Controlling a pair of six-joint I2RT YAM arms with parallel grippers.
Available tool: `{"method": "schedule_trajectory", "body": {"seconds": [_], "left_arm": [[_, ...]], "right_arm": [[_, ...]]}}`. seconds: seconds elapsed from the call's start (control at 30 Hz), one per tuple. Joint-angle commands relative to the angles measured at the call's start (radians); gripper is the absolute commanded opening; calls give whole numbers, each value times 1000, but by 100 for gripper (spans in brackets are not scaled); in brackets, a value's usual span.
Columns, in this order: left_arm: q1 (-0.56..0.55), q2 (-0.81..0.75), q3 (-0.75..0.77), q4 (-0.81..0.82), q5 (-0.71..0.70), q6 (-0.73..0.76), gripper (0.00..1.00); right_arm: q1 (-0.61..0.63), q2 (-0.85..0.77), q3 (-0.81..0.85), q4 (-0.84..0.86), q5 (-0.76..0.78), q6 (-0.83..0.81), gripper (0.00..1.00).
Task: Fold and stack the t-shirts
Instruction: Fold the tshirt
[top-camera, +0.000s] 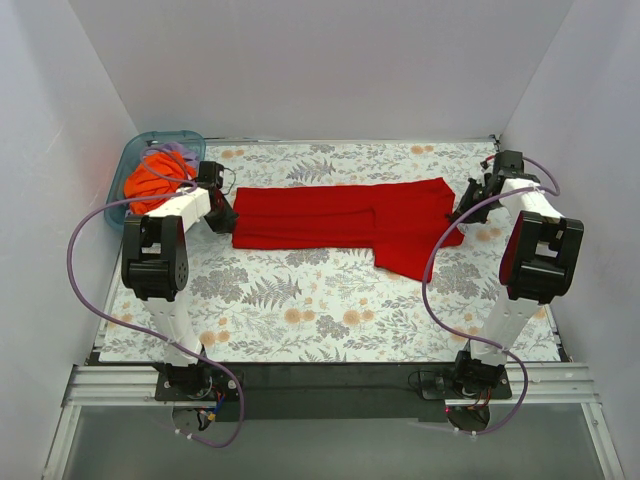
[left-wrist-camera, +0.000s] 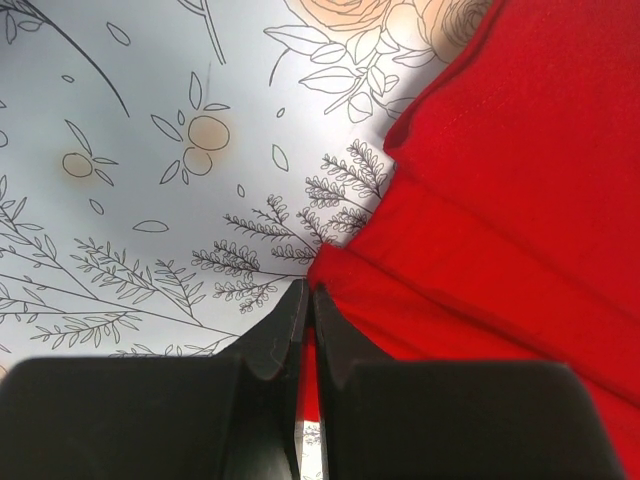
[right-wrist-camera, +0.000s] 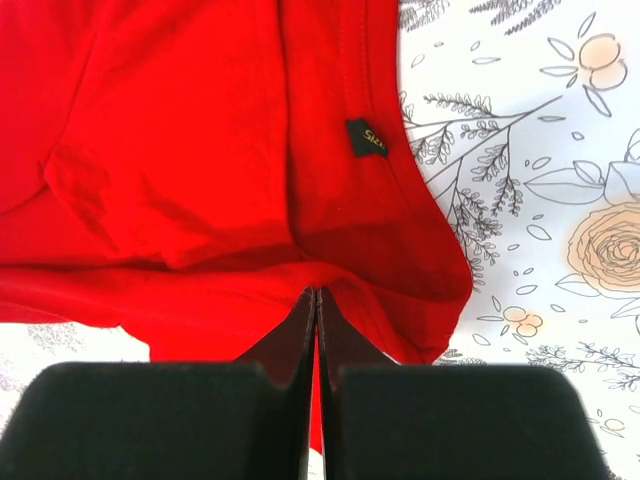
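The red t-shirt lies folded lengthwise into a long band across the middle of the floral table, one sleeve hanging toward the front right. My left gripper is shut on its left end; the left wrist view shows the jaws pinching the red cloth at its corner. My right gripper is shut on the right end by the collar; the right wrist view shows the jaws clamped on the red cloth near its size tag. The orange t-shirt sits bunched in the bin.
The teal plastic bin stands at the back left corner, just behind my left arm. White walls close in the table on three sides. The floral tablecloth covers the surface in front of the shirt.
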Motion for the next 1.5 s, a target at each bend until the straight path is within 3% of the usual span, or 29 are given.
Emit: {"method": "schedule_trajectory", "body": {"seconds": [0.0, 0.23, 0.3, 0.47, 0.5, 0.57, 0.73, 0.87, 1.07, 1.23, 1.47], "left_arm": [[9, -63, -18, 11, -45, -5, 0], [9, -72, -26, 9, -64, -1, 0], [9, -72, -17, 9, -62, -1, 5], [7, -100, -3, 4, -50, 13, 25], [3, -124, -4, 3, -57, 16, 36], [-2, -152, -13, 1, -70, 24, 43], [-10, -283, -59, -12, -91, 27, 64], [-17, -389, -157, -14, -77, 27, 65], [-22, -489, -314, 18, 20, -21, 66], [-22, -471, -406, 105, 68, -90, 72], [-22, -393, -400, 204, 93, -185, 72]], "right_arm": [[2, 18, 55, 25, -6, 1, 1], [8, 57, 69, 34, -13, -2, 2], [14, 67, 75, 34, -12, -5, 3], [25, 55, 91, 28, -12, -21, 12], [28, 38, 91, 19, -7, -24, 14], [39, 15, 89, 10, 5, -34, 21], [67, -100, 30, -19, 120, -51, 31], [77, -201, -69, -15, 162, -53, 34], [68, -310, -280, 85, 107, -28, 40], [5, -399, -464, 272, -7, 76, 49], [-68, -394, -576, 431, -102, 169, 49]]}}
